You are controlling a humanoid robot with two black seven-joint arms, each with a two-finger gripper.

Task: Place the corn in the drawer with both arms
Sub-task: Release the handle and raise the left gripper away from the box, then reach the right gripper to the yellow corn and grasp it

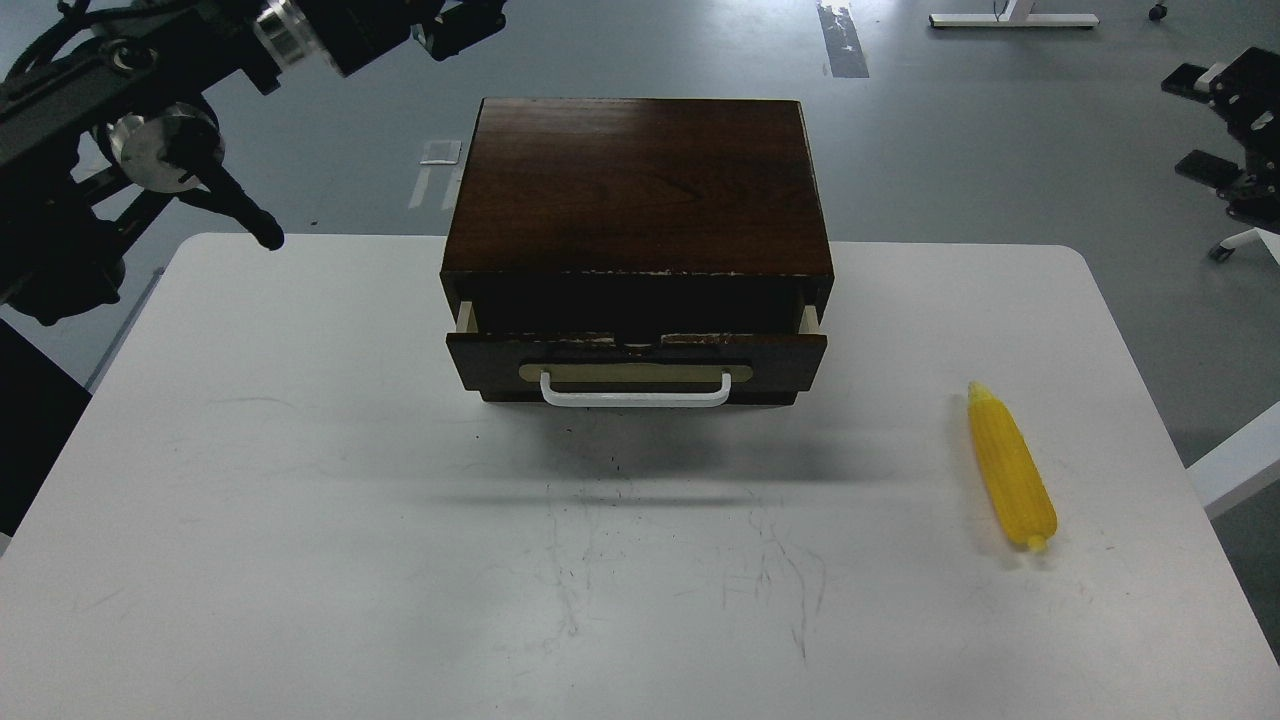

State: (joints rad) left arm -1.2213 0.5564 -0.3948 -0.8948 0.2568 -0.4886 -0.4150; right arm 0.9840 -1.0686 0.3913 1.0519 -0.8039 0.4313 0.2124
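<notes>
The yellow corn (1010, 466) lies on the white table (300, 500) at the right, its pointed tip toward the far side. The dark brown wooden box (640, 185) stands at the table's far middle. Its drawer (636, 362), with a white bar handle (636, 392), is pulled out a little, so the pale wood sides show. My left arm comes in at the top left, raised above the table's far left corner. Its gripper (462, 26) is dark and partly cut off by the top edge, far from the drawer and the corn. My right gripper is in view at the right edge, raised and open.
The table's edge runs close to the right of the corn. Grey floor lies beyond the table. A white stand (1010, 18) is on the floor at the far right.
</notes>
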